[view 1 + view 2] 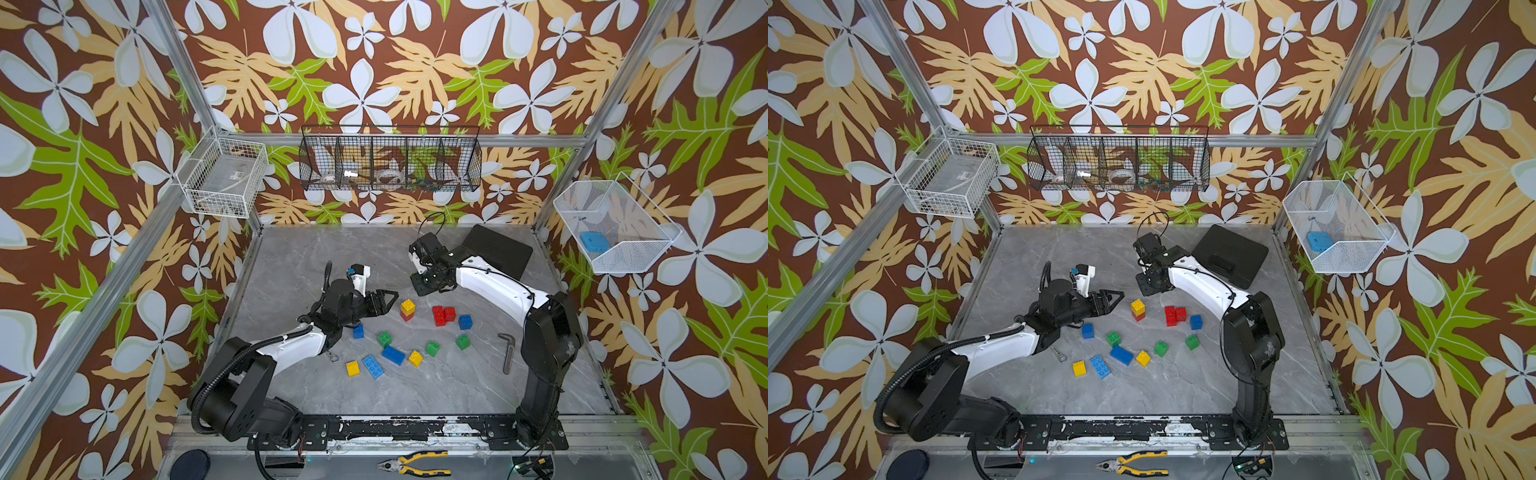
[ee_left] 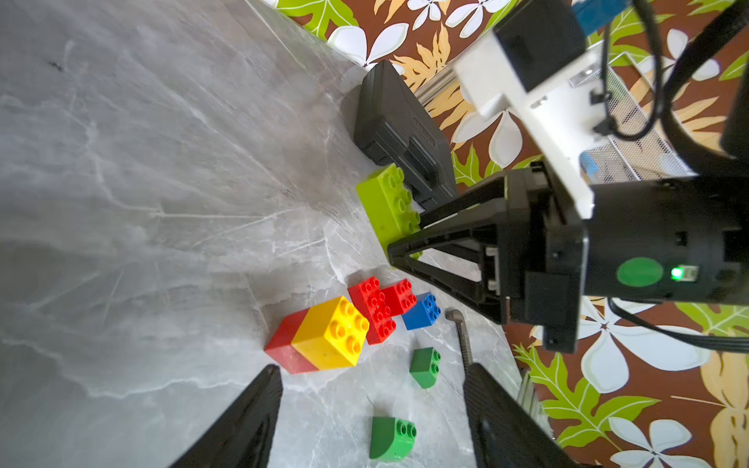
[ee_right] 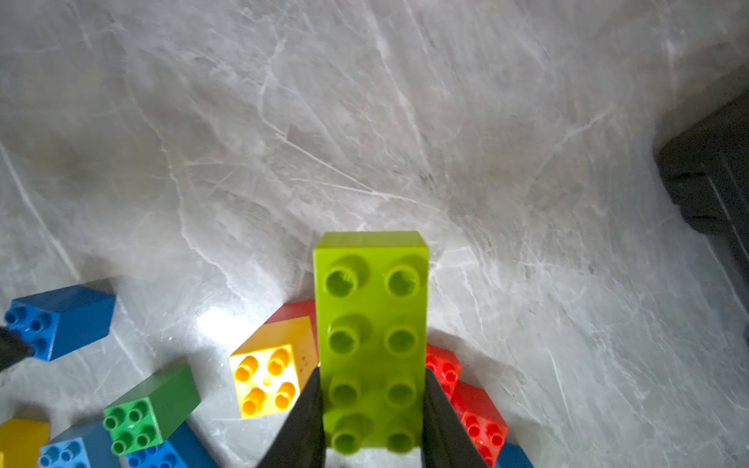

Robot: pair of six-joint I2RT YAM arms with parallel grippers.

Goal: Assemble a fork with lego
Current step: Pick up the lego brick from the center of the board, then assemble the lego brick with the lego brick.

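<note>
R pincer [image 3: 373, 375]: closed on lime 2x4 brick [image 3: 371, 308]. Its fingers [image 3: 304, 417] press the two long sides at one end, studs toward the wrist cam. Posn: approx 1 o'clock of yellow-on-red stack [image 1: 407, 309].

L pincer [image 1: 392, 300]: open, nothing between the fingers, at 9 o'clock of same stack, near but apart.

Other loose lego [image 1: 392, 354] lies on bench [image 1: 291, 257], centre toward 6 o'clock, incl. red pair [image 1: 443, 315] and blue 2x2 [image 1: 465, 321].

Bench corner at 1 o'clock: black case [image 1: 496, 249].

Counted: yellow bricks [image 1: 353, 368] three; red bricks [image 1: 438, 316] three; blue bricks [image 1: 393, 355] four; dark green bricks [image 1: 432, 348] three; lime brick [image 3: 371, 324] one. Wire baskets [image 1: 216, 199] three; hex key [image 1: 508, 353] one; pliers [image 1: 415, 463] one.
</note>
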